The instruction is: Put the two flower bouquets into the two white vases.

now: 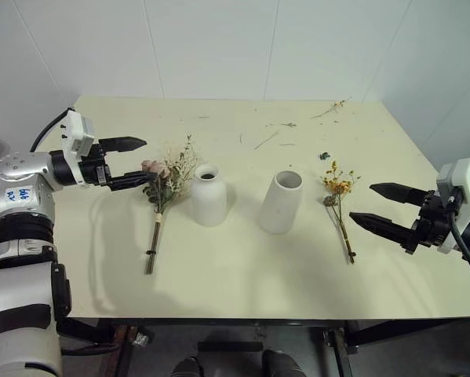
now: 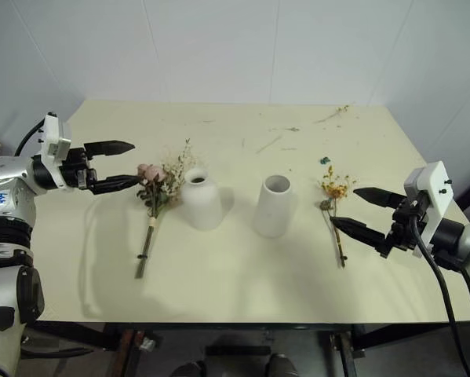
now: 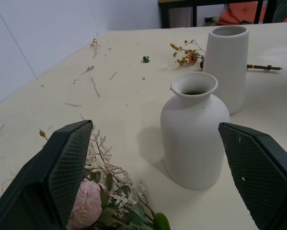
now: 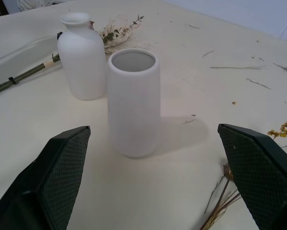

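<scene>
The large bouquet [image 1: 163, 188] with pink roses and green leaves lies flat on the table, left of the bottle-shaped white vase [image 1: 209, 195]. The wide-mouthed white vase [image 1: 282, 202] stands to that vase's right. Further right, the small yellow-orange sprig [image 1: 339, 198] lies flat. My left gripper [image 1: 130, 162] hovers open just left of the rose heads, nothing between its fingers. My right gripper [image 1: 380, 206] is open a little right of the sprig, also holding nothing. In the left wrist view the bottle vase [image 3: 193, 131] stands between the open fingers' line of sight.
The cream table [image 1: 242, 267] carries loose twigs [image 1: 266, 140] and bits of debris toward its far side, plus a small dark bit [image 1: 325, 155] near the sprig. White walls close in behind and at both sides.
</scene>
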